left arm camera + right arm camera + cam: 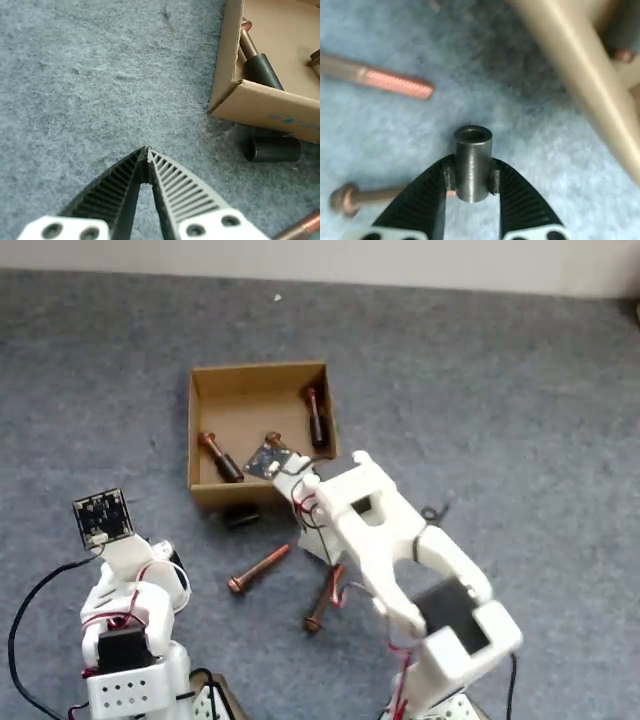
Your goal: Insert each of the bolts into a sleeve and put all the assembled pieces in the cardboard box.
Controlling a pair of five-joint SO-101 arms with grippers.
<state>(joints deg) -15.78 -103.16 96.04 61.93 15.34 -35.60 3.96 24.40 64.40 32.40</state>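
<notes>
Cardboard box (258, 368): one. Assembled pieces inside it: three, first piece (222, 460), second piece (317, 420), third piece. Loose bolts on the carpet: two, first bolt (260, 568), second bolt (320, 608). Loose sleeves: two, lying sleeve (240, 517), upright sleeve (472, 162). Arms: two, left arm (130, 630), right arm (400, 550).

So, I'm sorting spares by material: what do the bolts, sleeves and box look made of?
Bolt: copper-toned metal, probably plated, with a dull sheen on its threads. Sleeve: dark, matte, possibly blackened metal or plastic. Box: plain brown cardboard, raw cut edges.
</notes>
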